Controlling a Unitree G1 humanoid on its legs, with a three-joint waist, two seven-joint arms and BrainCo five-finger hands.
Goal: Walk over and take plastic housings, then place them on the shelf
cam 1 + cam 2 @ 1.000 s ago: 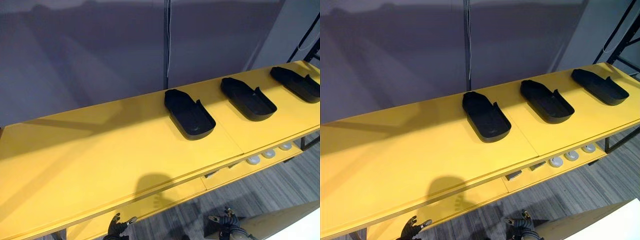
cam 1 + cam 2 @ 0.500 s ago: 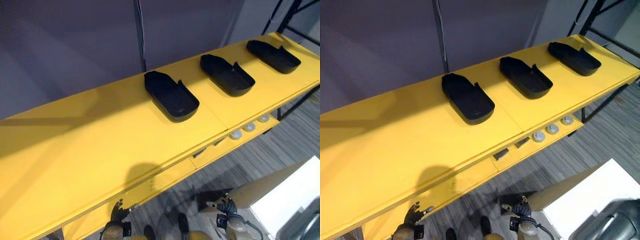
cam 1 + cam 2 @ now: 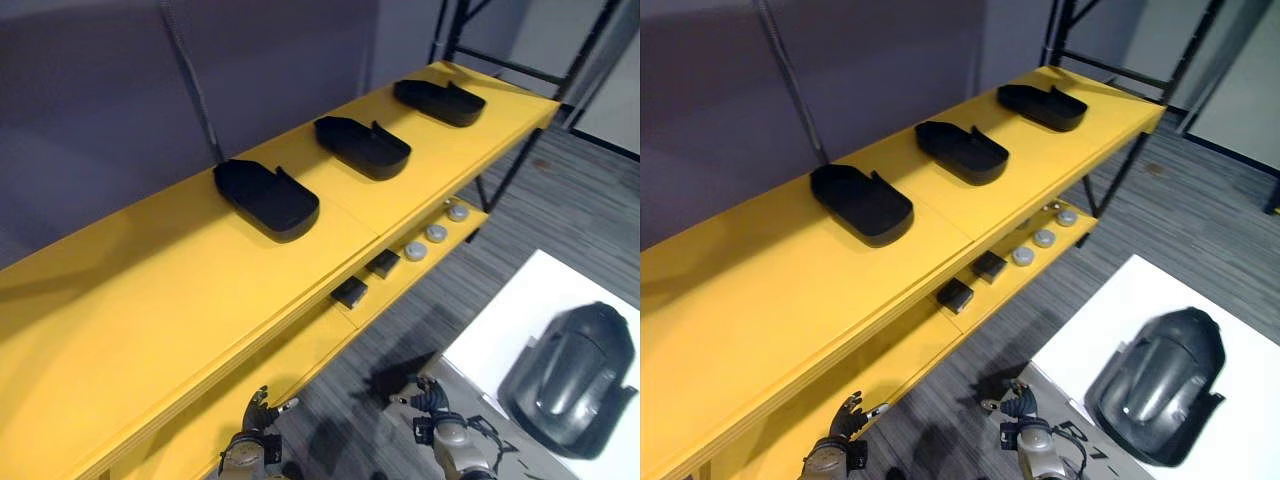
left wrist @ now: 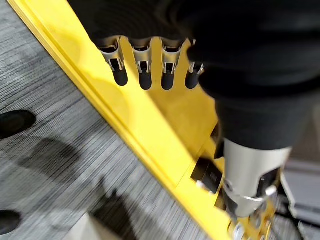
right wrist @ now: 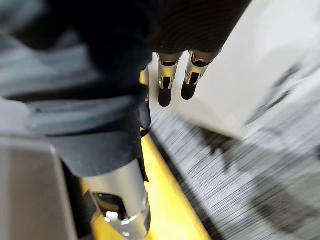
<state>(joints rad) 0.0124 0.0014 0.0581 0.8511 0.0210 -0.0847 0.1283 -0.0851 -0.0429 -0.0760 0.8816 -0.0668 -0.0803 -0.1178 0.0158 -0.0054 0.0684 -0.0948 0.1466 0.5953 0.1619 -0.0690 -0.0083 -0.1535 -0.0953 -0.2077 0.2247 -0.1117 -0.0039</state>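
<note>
The dark grey plastic housing point(image 3: 570, 375) is lying on the white table point(image 3: 520, 300), off to the right of the right hand point(image 3: 432, 405), with nothing touching it. I'm guessing it's light, stiff and a bit slick, so I'd be gripping the rim on both long sides. Both hands are hanging low, fingers loose and empty, with the left hand point(image 3: 252, 422) by the yellow shelf point(image 3: 150, 300). Farther out, three black housings point(image 3: 362, 147) are sitting on its top board.
</note>
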